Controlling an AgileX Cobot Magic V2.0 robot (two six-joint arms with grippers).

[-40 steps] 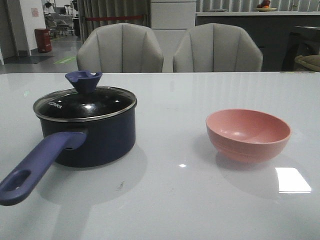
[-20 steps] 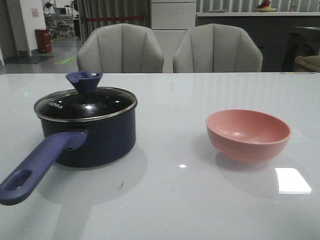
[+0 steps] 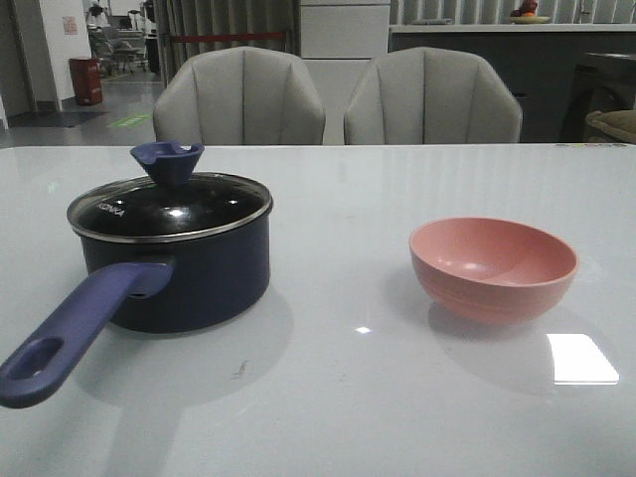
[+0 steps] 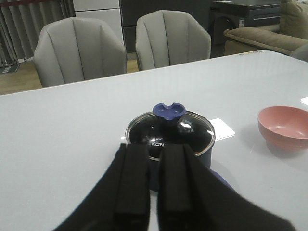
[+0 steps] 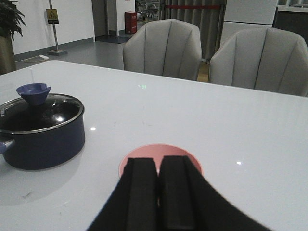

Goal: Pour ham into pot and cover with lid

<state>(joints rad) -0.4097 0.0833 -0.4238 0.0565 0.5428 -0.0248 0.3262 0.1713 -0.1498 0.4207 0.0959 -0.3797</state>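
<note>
Front view: pot (image 3: 179,273) sits at left centre of the table (image 3: 338,397), lid (image 3: 169,204) seated flat on its rim with the knob up, handle running to the lower left corner; pink bowl (image 3: 494,266) stands at right centre, well apart from the pot, its visible inside bare. No ham can be seen; the pot's inside is dark under the glass. Left gripper (image 4: 148,180) and right gripper (image 5: 158,190) each have their fingers pressed nearly together, holding nothing.

Glass lid (image 3: 170,206) seated on navy pot (image 3: 179,278).
</note>
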